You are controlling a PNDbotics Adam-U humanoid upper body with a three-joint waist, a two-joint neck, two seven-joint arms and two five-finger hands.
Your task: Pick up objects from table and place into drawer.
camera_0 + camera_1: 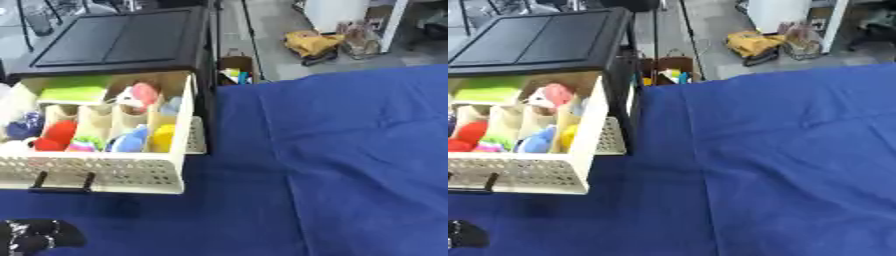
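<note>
— Drawer (105,172) stands pulled out at the table's left, packed with blurred red, yellow, blue toys (131,137).
— My left hand (35,236)?
— Cut off at the lower-left corner; fingers unreadable. Blue cloth (350,165) lies bare rightward.

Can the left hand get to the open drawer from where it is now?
Probably yes. The left hand sits at the lower left corner, just in front of the drawer, which is pulled out with its top open. Only bare blue cloth lies between them.
</note>
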